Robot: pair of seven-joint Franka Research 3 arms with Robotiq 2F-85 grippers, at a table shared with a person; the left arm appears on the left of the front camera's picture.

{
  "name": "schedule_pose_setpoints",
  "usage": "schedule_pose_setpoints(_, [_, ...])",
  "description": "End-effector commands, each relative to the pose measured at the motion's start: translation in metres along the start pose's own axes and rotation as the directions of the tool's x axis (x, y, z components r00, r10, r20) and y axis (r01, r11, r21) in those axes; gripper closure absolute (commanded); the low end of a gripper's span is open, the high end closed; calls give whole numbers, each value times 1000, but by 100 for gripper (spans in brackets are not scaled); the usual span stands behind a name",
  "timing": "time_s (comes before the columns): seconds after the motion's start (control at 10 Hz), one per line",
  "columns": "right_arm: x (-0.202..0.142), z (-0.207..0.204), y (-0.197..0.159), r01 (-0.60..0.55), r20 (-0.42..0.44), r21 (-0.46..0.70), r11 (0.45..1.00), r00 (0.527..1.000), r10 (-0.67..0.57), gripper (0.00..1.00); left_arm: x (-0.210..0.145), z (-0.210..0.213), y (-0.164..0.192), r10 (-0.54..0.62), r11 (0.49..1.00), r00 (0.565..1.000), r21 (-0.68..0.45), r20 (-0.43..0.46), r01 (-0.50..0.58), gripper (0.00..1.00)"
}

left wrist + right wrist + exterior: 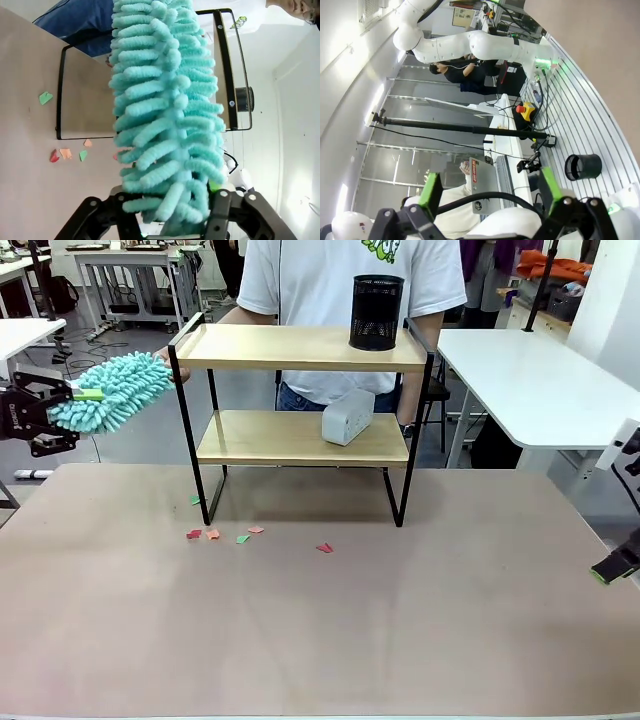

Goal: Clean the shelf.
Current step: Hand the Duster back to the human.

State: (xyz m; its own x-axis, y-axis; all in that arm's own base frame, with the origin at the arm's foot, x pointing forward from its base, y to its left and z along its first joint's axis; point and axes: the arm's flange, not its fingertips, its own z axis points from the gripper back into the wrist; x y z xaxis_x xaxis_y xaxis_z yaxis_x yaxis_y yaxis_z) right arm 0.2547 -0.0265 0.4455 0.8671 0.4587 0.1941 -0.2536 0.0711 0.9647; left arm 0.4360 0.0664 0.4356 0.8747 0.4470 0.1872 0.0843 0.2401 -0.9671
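The shelf (pixel 300 347) stands mid-table, two wooden boards in a black frame; the left wrist view shows its frame (pixel 61 90) side-on. My left gripper (pixel 45 412) hovers at the left, level with the top board, open around the base of a fluffy teal duster (pixel 112 390) whose tip points at the shelf's left end. Seen from the left wrist, the duster (pixel 160 110) rises between the fingers of that gripper (pixel 170 212). My right gripper (pixel 612 570) hangs open at the right edge, and its own view shows nothing between its fingers (pixel 490 192).
A black mesh cup (pixel 377 312) stands on the top board and a white box (pixel 348 416) on the lower one. Paper scraps (pixel 212 534) lie on the brown table by the shelf's left legs. A person (pixel 330 280) stands behind the shelf, one hand (pixel 164 356) near the duster's tip.
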Motion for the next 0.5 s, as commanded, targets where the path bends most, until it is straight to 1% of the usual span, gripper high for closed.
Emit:
schedule_pose_setpoints(0.0, [1,1,1,-8,-6,3,1000,1000,8,0,-12,12,-16,-34,998,999,-61,-33,32,0])
schedule_pose_setpoints(0.1, [1,1,1,-8,-6,3,1000,1000,8,0,-21,17,-24,-47,994,996,-97,-70,40,0])
schedule_pose_setpoints(0.2, [1,1,1,-8,-6,3,1000,1000,8,0,-34,22,-34,-35,986,989,-164,-143,12,0])
schedule_pose_setpoints(0.3, [1,1,1,-8,-6,3,1000,1000,8,0,-55,22,-46,-49,986,977,-168,-207,14,0])
schedule_pose_setpoints(0.4, [0,0,0,0,0,0,1000,1000,0,0,-73,17,-53,-59,988,968,-153,-244,22,0])
